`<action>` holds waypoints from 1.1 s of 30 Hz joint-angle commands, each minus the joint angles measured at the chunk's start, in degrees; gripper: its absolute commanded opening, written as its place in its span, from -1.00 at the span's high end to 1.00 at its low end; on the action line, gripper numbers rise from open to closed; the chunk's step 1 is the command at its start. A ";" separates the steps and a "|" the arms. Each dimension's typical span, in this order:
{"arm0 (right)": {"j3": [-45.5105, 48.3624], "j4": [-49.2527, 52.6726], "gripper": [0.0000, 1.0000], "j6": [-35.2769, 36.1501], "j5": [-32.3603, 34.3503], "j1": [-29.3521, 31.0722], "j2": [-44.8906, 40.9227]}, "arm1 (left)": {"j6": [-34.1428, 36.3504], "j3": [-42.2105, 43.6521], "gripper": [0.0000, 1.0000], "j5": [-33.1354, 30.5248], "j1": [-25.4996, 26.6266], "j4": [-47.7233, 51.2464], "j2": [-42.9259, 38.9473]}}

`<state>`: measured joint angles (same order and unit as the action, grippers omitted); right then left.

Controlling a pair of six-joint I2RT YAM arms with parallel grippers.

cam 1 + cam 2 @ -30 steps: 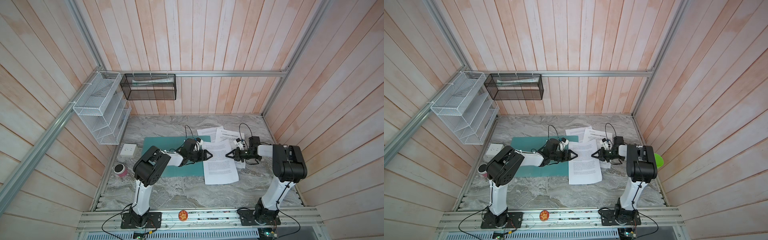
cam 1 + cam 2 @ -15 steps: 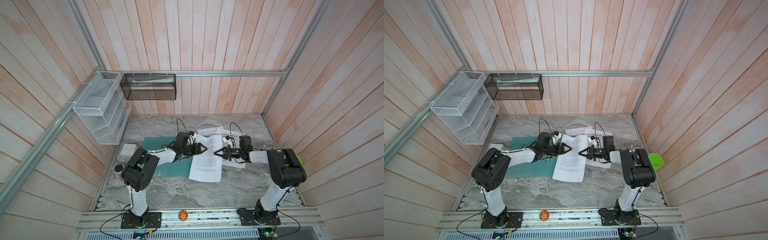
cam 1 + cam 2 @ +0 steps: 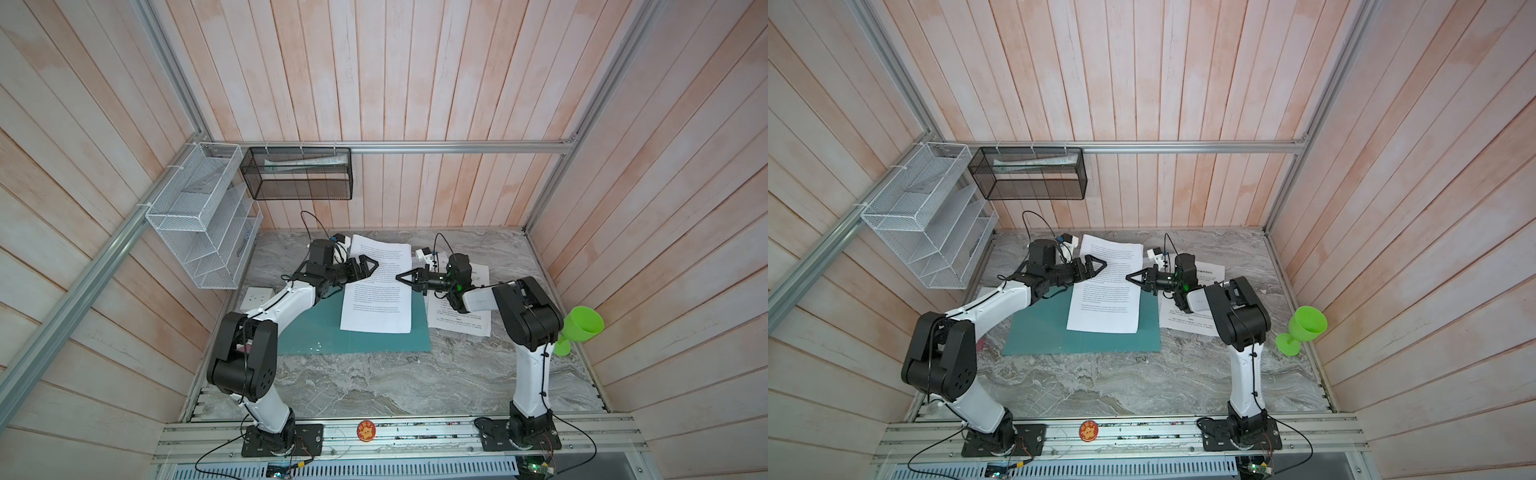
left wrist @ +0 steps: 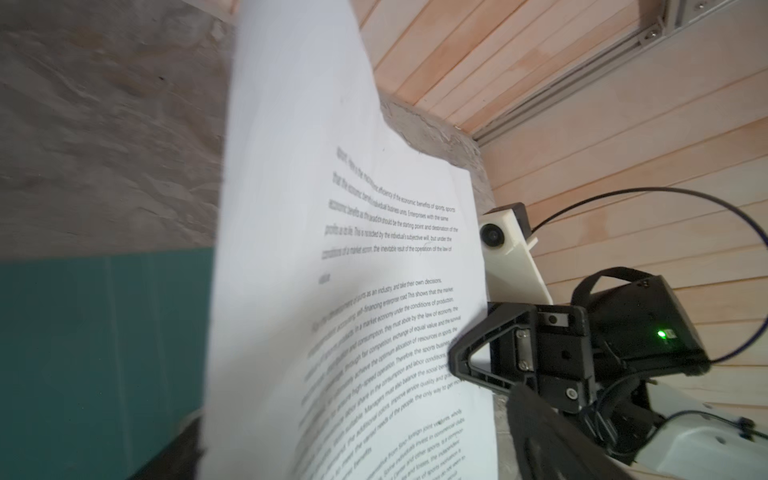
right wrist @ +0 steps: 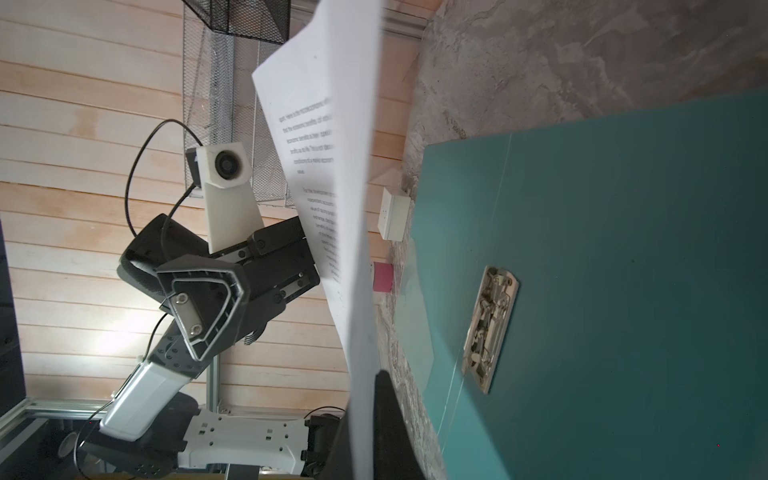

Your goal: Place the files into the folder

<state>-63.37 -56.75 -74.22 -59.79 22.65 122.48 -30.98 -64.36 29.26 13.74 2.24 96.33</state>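
Hanging in the air above a marble-patterned grey table (image 3: 374, 382), a thin white printed sheet (image 3: 376, 291) bows softly along its length, with paragraphs of small black text on its upper face. The right gripper (image 3: 399, 277) is clamped on the sheet's right edge, its black fingers (image 5: 395, 428) pressed against both faces of the paper in the right wrist view. That arm reaches in low from the right, its forearm nearly level and its wrist pointing toward the left arm. Opposite it, the left gripper (image 3: 371, 269) is at the sheet's left edge with its triangular black jaws spread wide and nothing clenched; the left arm stretches forward from its base in a long, shallow bend. Under the raised sheet lies the folder (image 3: 353, 340), a flat, smooth teal rectangle opened on the table, with a small silver metal clip (image 5: 490, 328) fixed to its inner face. The remaining files (image 3: 461, 320), white pages with black print, lie flat on the table just right of the folder, partly hidden under the right arm. A white wire-mesh rack (image 3: 203, 216) and a black mesh basket (image 3: 299, 174) hang on the pale wooden plank walls, and a bright green plastic goblet (image 3: 579, 330) is at the table's right side.
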 commanded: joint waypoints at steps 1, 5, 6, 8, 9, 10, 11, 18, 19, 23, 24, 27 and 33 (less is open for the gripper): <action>-5.03 -2.30 1.00 -3.00 3.12 2.44 4.51 | 0.26 1.84 -1.00 -4.89 -4.58 3.00 -1.75; -7.88 2.02 1.00 -0.96 6.35 3.68 7.05 | -2.89 5.84 -1.00 -10.99 -10.84 4.10 -5.52; -8.92 3.20 1.00 -0.13 6.61 4.11 7.65 | -2.90 6.79 -1.00 -11.89 -11.85 4.07 -6.70; -10.30 6.59 1.00 1.97 7.31 4.79 8.04 | -2.68 8.48 -1.00 -13.31 -12.88 4.00 -8.91; -10.56 7.85 1.00 3.03 8.06 4.97 8.02 | -2.55 9.28 -1.00 -14.54 -13.00 4.23 -10.13; -10.47 8.91 1.00 4.17 9.10 5.18 7.79 | -2.58 10.14 -1.00 -15.20 -12.98 4.18 -11.13; -10.42 9.65 1.00 5.16 9.85 5.36 7.69 | -2.88 11.25 -1.00 -15.80 -12.97 4.07 -12.17; -9.93 13.96 1.00 10.58 13.78 7.20 6.38 | -4.96 20.68 -1.00 -19.03 -12.96 2.20 -20.23; -10.09 14.45 1.00 11.12 14.13 7.39 6.23 | -5.18 21.90 -1.00 -19.59 -12.96 2.15 -21.31; -10.06 17.87 1.00 15.21 15.89 7.20 4.27 | -5.49 26.16 -1.00 -20.79 -13.02 3.28 -25.50; -10.10 18.94 1.00 16.45 16.15 7.07 3.78 | -5.45 26.71 -1.00 -21.20 -13.00 4.11 -26.14; -10.82 23.11 1.00 20.51 16.29 6.95 1.98 | -5.14 27.91 -1.00 -23.31 -13.00 7.87 -27.98; -8.66 27.04 1.00 24.98 17.60 6.89 -2.24 | -5.00 27.84 -1.00 -28.73 -13.39 16.64 -27.41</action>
<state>-72.82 -32.62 -53.63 -43.59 29.69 123.70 -36.23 -36.95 4.93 0.64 12.88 68.42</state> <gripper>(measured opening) 0.047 0.998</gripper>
